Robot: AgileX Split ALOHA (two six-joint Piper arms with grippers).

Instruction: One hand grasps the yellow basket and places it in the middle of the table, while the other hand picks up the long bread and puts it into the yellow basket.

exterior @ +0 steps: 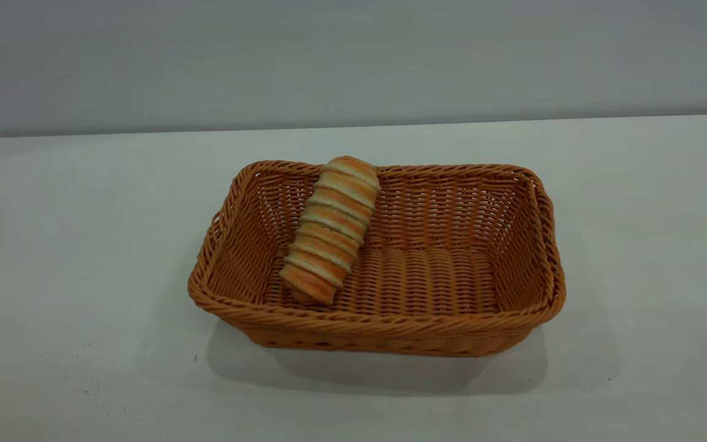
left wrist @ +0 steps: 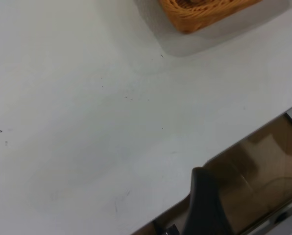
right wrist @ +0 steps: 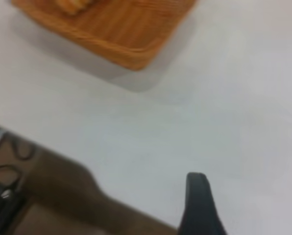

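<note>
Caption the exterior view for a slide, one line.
The long bread leans on the far wall inside the yellow basket, mid-table; neither arm appears in this view.

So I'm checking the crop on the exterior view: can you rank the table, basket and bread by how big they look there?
1. table, spanning the full width
2. basket, standing mid-table
3. bread, smallest, propped inside the basket with its upper end against the far rim

No close calls between them.
</note>
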